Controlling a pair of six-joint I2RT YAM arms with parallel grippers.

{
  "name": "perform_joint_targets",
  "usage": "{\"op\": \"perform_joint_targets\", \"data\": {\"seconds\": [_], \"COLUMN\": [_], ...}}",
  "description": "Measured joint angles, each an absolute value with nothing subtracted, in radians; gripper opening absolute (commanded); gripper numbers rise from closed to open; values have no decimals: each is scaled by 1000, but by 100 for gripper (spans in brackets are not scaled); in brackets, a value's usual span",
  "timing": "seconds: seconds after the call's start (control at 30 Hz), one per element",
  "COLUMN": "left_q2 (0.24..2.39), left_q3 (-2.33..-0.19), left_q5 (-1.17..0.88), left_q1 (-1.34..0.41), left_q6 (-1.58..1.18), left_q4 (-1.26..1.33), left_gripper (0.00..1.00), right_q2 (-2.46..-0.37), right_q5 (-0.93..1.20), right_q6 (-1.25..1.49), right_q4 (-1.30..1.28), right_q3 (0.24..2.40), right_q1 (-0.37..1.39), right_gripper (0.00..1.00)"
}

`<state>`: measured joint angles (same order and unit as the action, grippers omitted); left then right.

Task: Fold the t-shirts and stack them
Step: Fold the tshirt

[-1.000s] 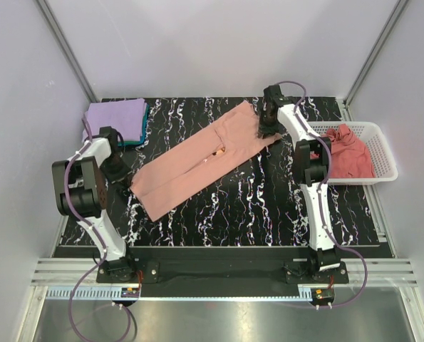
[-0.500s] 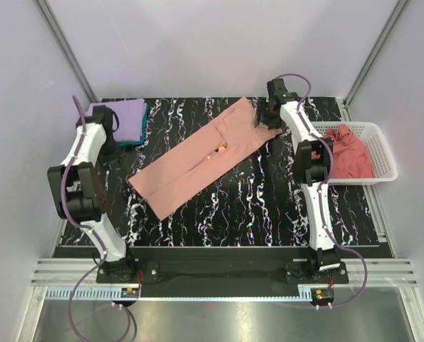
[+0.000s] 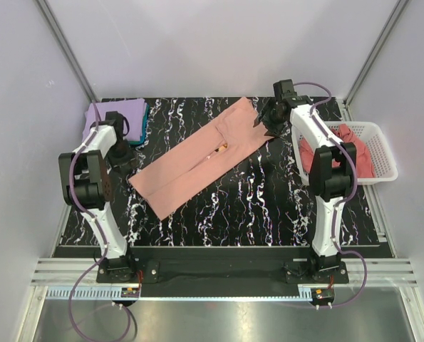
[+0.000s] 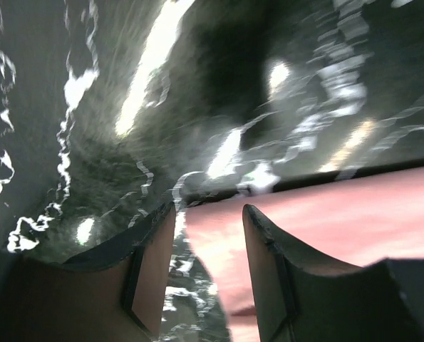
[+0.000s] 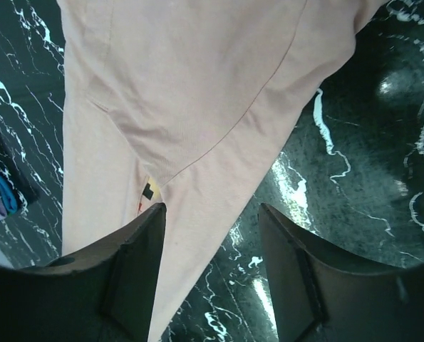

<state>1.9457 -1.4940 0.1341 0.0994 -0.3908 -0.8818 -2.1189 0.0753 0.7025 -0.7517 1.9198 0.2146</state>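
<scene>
At the bottom of the top view, both arm bases sit at the near edge of the black marbled table [image 3: 254, 206]. Moving up from there, I see the salmon-pink t-shirt [image 3: 197, 160] lying flat in the middle of the frame. It is folded into a long strip that runs diagonally from lower left to upper right. A small orange mark shows along its centre seam.

The left gripper [image 3: 124, 158] hovers at centre left, just beside the strip's lower-left end. Its wrist picture is blurred, but I can see the left gripper [image 4: 209, 210] with its fingers apart and nothing between them. The salmon-pink t-shirt [image 4: 354, 206] fills the right of that picture, beyond the fingertips.

Further up, the right gripper [image 3: 265, 122] hangs over the strip's upper-right end. From its wrist camera the right gripper [image 5: 212, 210] is spread open and empty. The salmon-pink t-shirt [image 5: 197, 85] lies flat under it, and a bit of the print peeks out at the fold near the left finger.

At centre right, on the table's right edge, stands the white lattice basket [image 3: 372, 127]. A crumpled rose-pink t-shirt [image 3: 354, 149] lies in it, partly hidden by the right arm.

In the upper left, on the table's far corner, a folded lavender t-shirt [image 3: 112, 114] rests on top of a teal t-shirt [image 3: 144, 121]. Only the edge of the teal one shows.
</scene>
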Motion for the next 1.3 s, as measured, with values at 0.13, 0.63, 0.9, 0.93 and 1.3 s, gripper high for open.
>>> {"op": "perform_joint_targets", "data": {"seconds": [0.13,0.63,0.9,0.93,1.3], "left_q2": [1945,1872,1879,1882,1895], "left_q3": [-1429,-1359,-1361,-1361,-1361], "left_q5": [130,21,54,54,89], "left_q1": [125,115,86,84,84], "left_q6": [-363,-280,-260,-258,-259], "left_q4": [-874,-840,-889,-893,-910], "left_gripper": [47,51,43,42,28], "right_q2": [-2145,-2249,-2338,-2347,-2435], "right_q5": [107,141,140,140,145], "right_q6": [745,841,836,826,627], "right_q4": [-728,-694,-691,-690,-712], "right_q3": [1904,1885,1935,1943,2124], "right_q1": [215,215,207,204,184], "right_gripper": [62,62,60,60,60]}}
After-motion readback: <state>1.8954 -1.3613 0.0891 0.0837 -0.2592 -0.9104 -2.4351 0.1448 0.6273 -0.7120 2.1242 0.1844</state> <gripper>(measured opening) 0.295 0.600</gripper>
